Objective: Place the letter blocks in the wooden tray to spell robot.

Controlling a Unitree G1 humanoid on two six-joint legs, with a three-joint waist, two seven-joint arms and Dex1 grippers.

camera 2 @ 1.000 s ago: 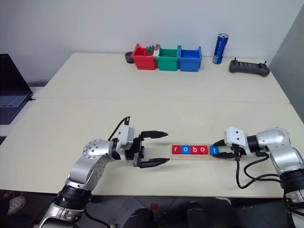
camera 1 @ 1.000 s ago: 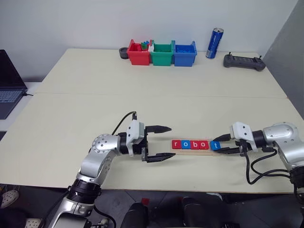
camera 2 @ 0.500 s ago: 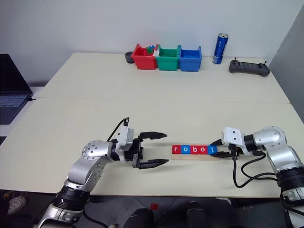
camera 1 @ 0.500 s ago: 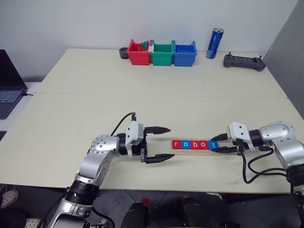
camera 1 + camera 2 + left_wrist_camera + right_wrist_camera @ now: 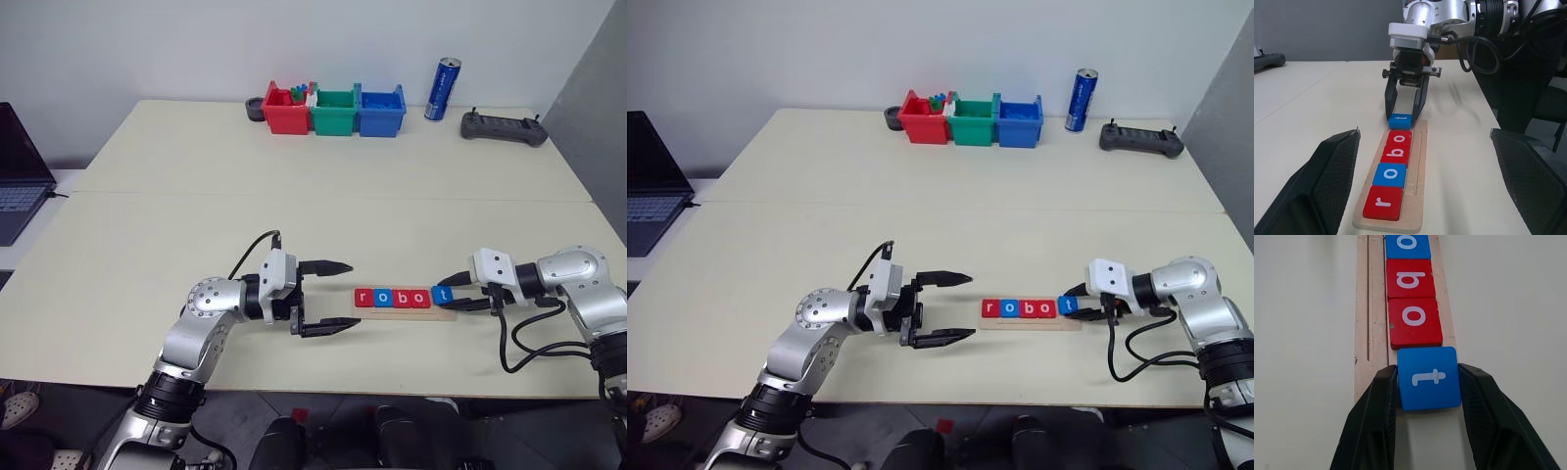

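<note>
I see my right gripper (image 5: 451,295) clamping the blue t block (image 5: 444,295) at the wooden tray (image 5: 407,311)'s right end, near the table (image 5: 294,176)'s front edge; left gripper (image 5: 338,294) gapes.

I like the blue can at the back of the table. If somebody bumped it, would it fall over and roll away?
Probably, yes. The blue can stands upright, tall and slim, so a bump near its top would likely tip it. Its round sides would then let it roll across the flat table. Whether it is full or empty cannot be told.

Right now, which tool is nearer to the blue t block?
Right. The right tool is shut on the blue t block at the wooden tray's right end; the left tool stands open beyond the tray's opposite end.
</note>
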